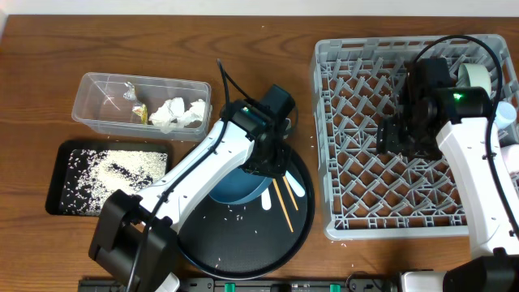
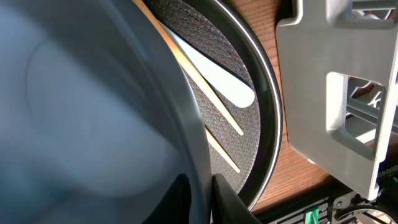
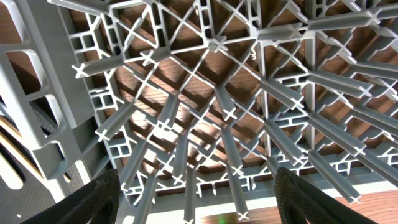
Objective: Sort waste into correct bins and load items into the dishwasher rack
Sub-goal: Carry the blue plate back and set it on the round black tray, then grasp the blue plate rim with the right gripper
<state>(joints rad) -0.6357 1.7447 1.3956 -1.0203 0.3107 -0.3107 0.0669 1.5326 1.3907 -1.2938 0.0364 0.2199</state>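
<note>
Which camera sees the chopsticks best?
Left wrist: the chopsticks lie big and sharp on the round black tray. Overhead shows them tiny. Right wrist shows only faint tan streaks behind the rack wall.

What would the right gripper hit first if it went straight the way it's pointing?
The right gripper would likely meet the dishwasher rack floor lattice first; nothing else shows ahead, though depth is unclear.

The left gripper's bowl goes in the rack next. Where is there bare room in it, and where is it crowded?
Bare, for the bowl: the rack floor's left half, between its left wall and the right gripper, and the front strip. Crowded: the right wall, where dishes stand.
</note>
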